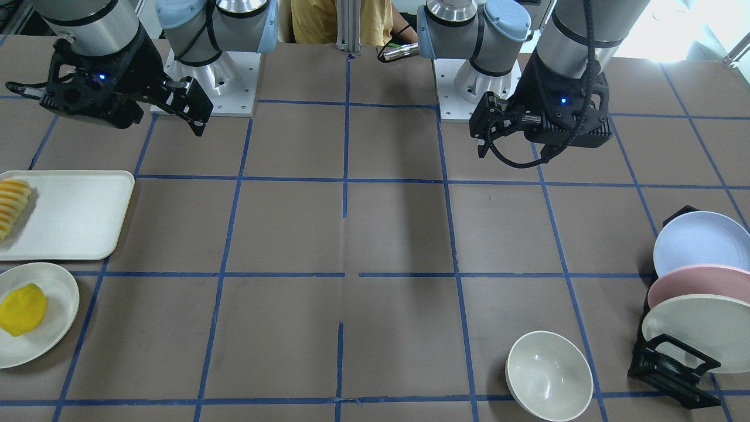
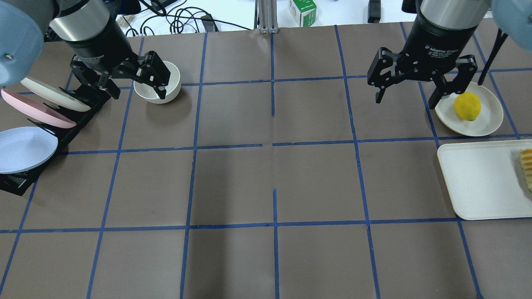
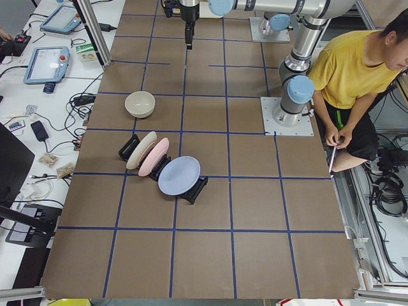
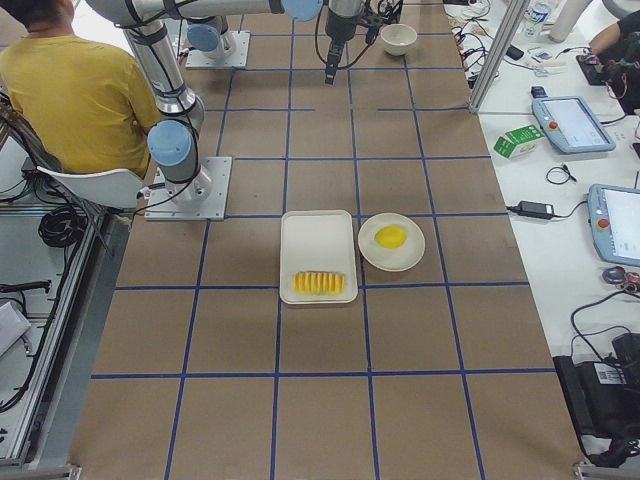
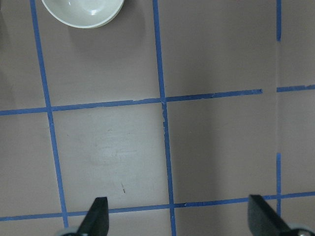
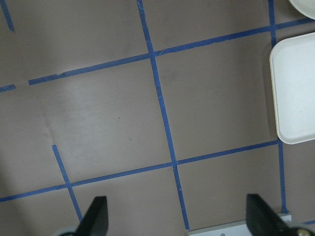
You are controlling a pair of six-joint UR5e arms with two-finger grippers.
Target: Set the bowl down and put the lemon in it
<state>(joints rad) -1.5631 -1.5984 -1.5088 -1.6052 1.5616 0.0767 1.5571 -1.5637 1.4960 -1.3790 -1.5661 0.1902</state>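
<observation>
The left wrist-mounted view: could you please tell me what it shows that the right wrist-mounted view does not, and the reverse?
Only the left wrist-mounted view shows the bowl, cut off at its top edge. Only the right wrist-mounted view shows the white tray at its right edge and a sliver of the cream plate. Both show the brown table with blue tape lines, plus each one's own gripper, jaws apart and empty.

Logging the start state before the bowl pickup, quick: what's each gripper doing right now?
Left gripper: open, jaws spread wide, holding nothing.
Right gripper: open, jaws spread wide, holding nothing.
</observation>
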